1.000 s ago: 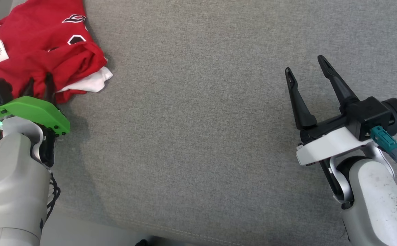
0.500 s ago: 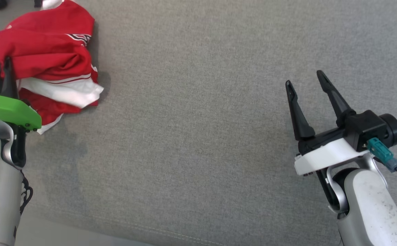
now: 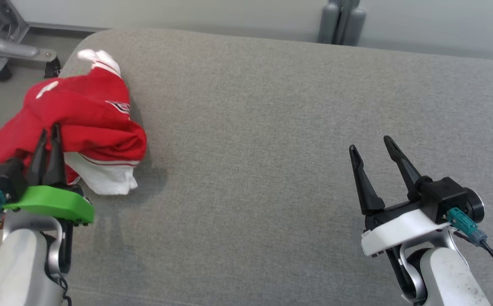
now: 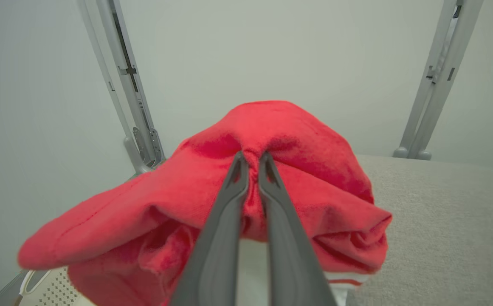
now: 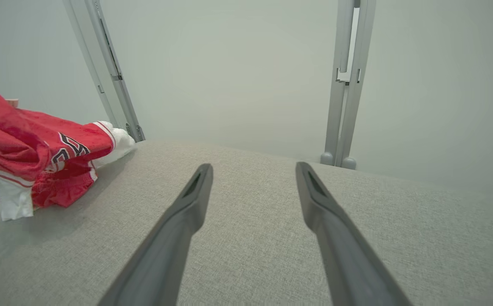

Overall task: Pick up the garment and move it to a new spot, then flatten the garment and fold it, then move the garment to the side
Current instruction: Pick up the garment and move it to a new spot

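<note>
The left gripper is clamping its two dark fingers together on a bunched fold of the red garment at the far-left end of the grey cushion. In the left wrist view, the cloth is puckering btwn the tips. The garment, red w/ white trim and black-and-white lettering, is hanging in a crumpled heap around the fingers. A white panel is drooping from its near side and a white cuff is poking out at the far end, nr the cushion's rounded corner. Part of the heap is reaching past the cushion's left edge, and a shadow is falling on the fabric just to its right. Whether the lowest folds are touching the cushion can't be told.

The right gripper is hovering over the right part of the cushion, well apart from the garment. Its fingers are standing wide apart and gripping nothing, w/ tips pointing away from the robot. In the right wrist view, bare grey fabric is showing btwn them, and the garment is sitting far off to the left.

A green bracket is capping the left wrist, and a white bracket the right. A teal connector w/ a dark cable is jutting from the right wrist. In the bkgd, grey metal legs are standing against a pale wall behind the cushion, and a wheeled frame is resting on the floor at upper left.
</note>
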`<state>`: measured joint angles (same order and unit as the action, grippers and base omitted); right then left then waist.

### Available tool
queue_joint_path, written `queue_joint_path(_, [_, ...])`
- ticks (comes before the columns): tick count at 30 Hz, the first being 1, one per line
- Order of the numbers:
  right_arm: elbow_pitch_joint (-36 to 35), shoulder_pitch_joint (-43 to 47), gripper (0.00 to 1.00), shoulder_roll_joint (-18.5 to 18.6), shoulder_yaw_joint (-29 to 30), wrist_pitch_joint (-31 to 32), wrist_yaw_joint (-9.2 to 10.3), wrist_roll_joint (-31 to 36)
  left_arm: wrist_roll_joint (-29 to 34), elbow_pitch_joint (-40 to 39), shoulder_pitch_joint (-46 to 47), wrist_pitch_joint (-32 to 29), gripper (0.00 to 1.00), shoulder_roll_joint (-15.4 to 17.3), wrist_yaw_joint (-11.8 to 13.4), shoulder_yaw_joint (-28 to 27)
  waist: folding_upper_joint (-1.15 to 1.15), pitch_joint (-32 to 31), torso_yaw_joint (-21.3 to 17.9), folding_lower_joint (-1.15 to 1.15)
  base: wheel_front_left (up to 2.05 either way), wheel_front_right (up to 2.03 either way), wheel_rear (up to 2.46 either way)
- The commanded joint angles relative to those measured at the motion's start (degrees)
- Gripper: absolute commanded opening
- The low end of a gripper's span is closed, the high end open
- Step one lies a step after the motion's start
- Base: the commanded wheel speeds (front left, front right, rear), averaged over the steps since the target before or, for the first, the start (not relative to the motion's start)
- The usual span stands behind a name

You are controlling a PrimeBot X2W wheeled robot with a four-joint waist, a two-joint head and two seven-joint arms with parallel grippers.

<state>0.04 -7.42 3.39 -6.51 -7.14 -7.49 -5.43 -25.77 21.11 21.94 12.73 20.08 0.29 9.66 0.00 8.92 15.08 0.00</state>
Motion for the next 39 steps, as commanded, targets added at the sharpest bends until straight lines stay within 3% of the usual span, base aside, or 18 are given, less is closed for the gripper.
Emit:
queue_joint_path(1, [0.0, 1.1, 1.0, 0.0, 0.0, 0.0, 0.0, -0.3, 0.6, -3.2, -2.1, -1.2, 0.0, -0.4, 0.8, 0.8, 0.0, -3.3, -4.2, 0.0, 0.0, 0.0, 0.0])
queue_joint_path(5, [-0.9, 1.5, 1.0, -0.2, 0.0, 0.5, 0.0, -0.4, 1.9, -11.5, -4.9, -4.9, 0.0, -1.3, 1.2, 4.2, 0.0, -2.8, -7.7, 0.0, 0.0, 0.0, 0.0])
queue_joint_path(11, [-2.1, 0.5, 1.0, -0.3, 0.5, 0.7, 0.0, 0.1, 3.6, -16.1, -1.8, -8.1, 0.0, -4.9, -1.1, 11.3, 0.0, 0.3, -14.4, 0.0, 0.0, 0.0, 0.0])
queue_joint_path(19, [-2.6, -1.3, 1.0, -0.5, 1.2, -0.9, 0.0, -1.2, 6.6, -11.6, 4.5, -10.8, 0.0, -9.6, -4.5, 20.0, 0.0, 6.8, -23.4, 0.0, 0.0, 0.0, 0.0])
queue_joint_path(27, [-0.8, -2.6, 1.0, -0.5, 1.3, -3.8, 0.0, -3.1, 6.8, -2.5, 7.7, -10.2, 0.0, -12.2, -6.8, 26.6, 0.0, 10.9, -27.6, 0.0, 0.0, 0.0, 0.0])
queue_joint_path(29, [-0.3, -2.5, 1.0, -0.5, 1.5, -4.2, 0.0, -3.2, 6.3, -0.9, 7.9, -10.0, 0.62, -12.6, -6.9, 27.2, 0.0, 10.7, -27.4, 0.0, 0.0, 0.0, 0.0])
queue_joint_path(30, [0.0, -2.6, 1.0, -0.5, 1.5, -4.4, 0.0, -3.3, 6.5, -0.7, 8.2, -9.3, 1.0, -12.7, -6.9, 27.3, 0.0, 10.5, -27.1, 0.0, 0.0, 0.0, 0.0])
queue_joint_path(33, [0.9, -2.6, 1.0, -0.5, 1.7, -4.7, 0.0, -2.8, 6.8, -0.6, 8.2, -7.3, 1.0, -13.1, -6.8, 27.7, 0.0, 9.0, -25.4, 0.0, 0.0, 0.0, 0.0])
queue_joint_path(39, [1.8, -2.2, 1.0, -0.5, 1.8, -4.0, 0.0, -1.8, 5.3, -4.1, 5.0, -2.9, 1.0, -12.6, -3.8, 24.7, 0.0, 4.9, -21.2, 0.0, 0.0, 0.0, 0.0])
